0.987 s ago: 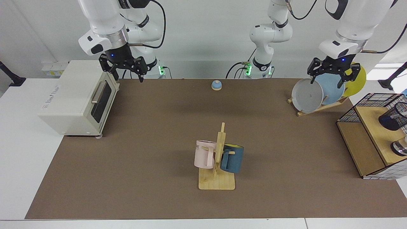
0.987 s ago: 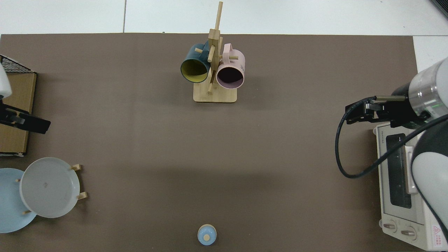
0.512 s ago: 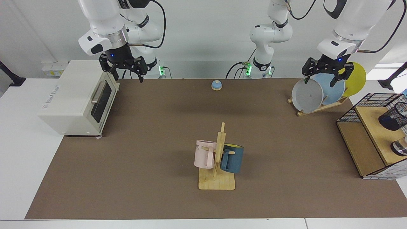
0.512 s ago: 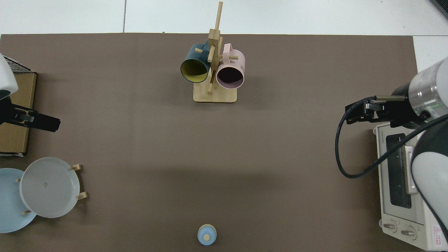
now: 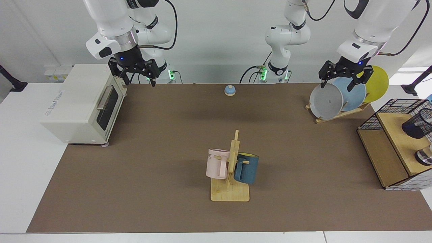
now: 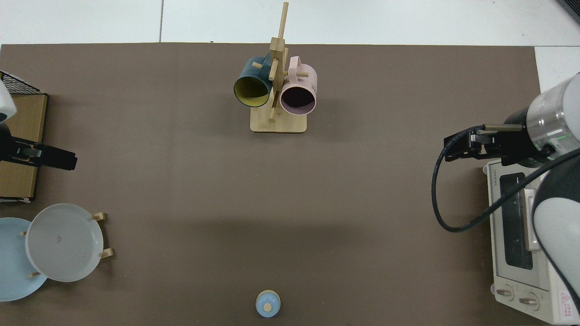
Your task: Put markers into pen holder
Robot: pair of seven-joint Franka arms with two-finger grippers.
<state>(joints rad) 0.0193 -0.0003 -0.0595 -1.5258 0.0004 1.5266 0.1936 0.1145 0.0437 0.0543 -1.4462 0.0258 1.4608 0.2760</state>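
One black wire-mesh pen holder (image 5: 418, 125) stands on the wooden shelf (image 5: 401, 141) at the table's edge, well apart from the left gripper (image 5: 341, 81) and lower than it, on the side away from the table's middle; no marker can be made out in either view. Just beside the holder, on the same shelf, sits a small shiny metal object (image 5: 424, 157), with a black wire basket (image 5: 391, 109) along the shelf's far side. High on the camera's side of the plate rack (image 5: 337, 114), the left gripper hangs with its fingers spread wide and empty, the grey plate (image 5: 326, 101), blue plate (image 5: 352, 94) and yellow plate (image 5: 377, 84) lower and behind it. Across the brown mat (image 5: 168, 152), the right gripper (image 5: 137, 79) hovers over the near corner of the white toaster oven (image 5: 81, 101), its fingers likewise parted and holding nothing. Between the two grippers, near the arms' bases, rests a small blue bell (image 5: 230, 90). Farther from both, toward the camera, a wooden mug tree (image 5: 233, 175) carries a pink mug (image 5: 217, 163) and a dark blue mug (image 5: 246, 168).
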